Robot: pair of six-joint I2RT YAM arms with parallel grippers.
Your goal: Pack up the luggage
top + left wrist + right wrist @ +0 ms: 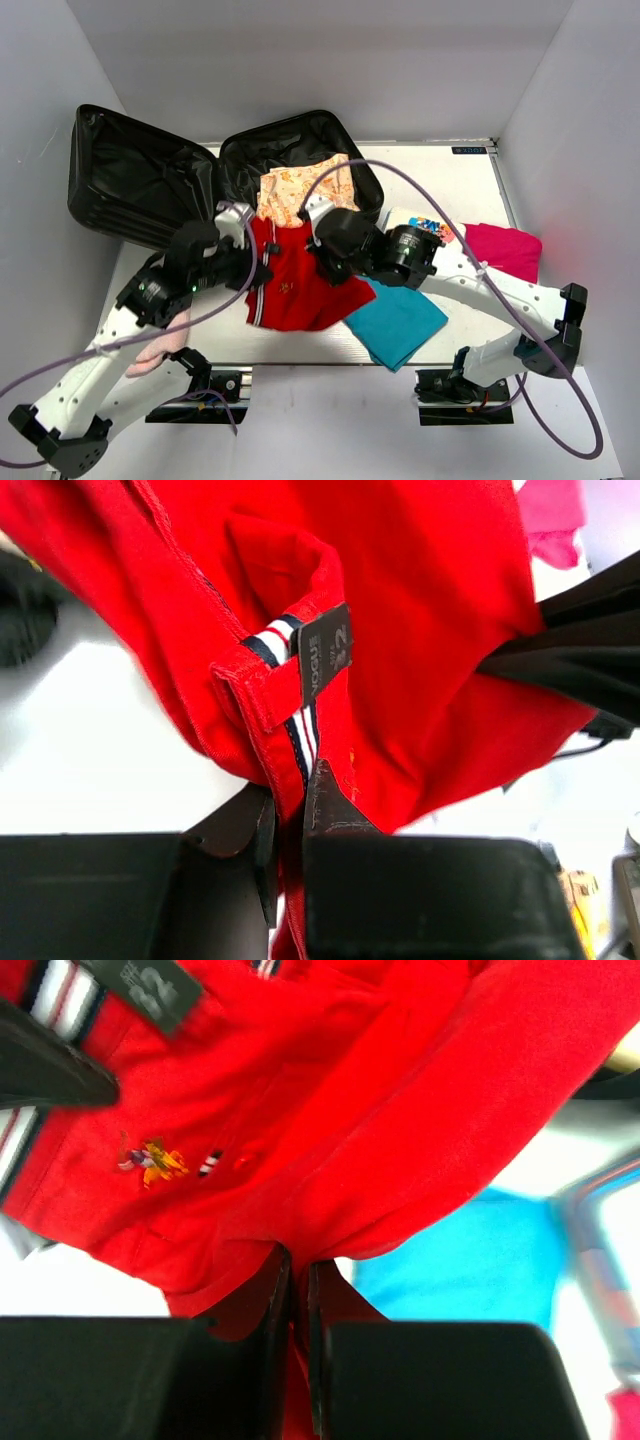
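From above, the large black hard-shell suitcase [140, 185] lay open at the far left corner of the white table [470, 190]. The left gripper [258, 264] and right gripper [320, 258] held a red cotton polo shirt [300, 290] stretched just before it. Lifting it into the shell seemed next.

Left wrist: jaws nearly closed, pinching the shirt's collar edge.

Right wrist: jaws narrow, clamped on red fabric.

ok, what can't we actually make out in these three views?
Top view: pale pink cloth, mostly under the left arm.
Top view: whatever lies beneath the orange floral cloth in the large black hard-shell suitcase.
Right wrist view: small embroidered logo on the red collared shirt, blurred.
Left wrist view: black neck label, small print blurred.
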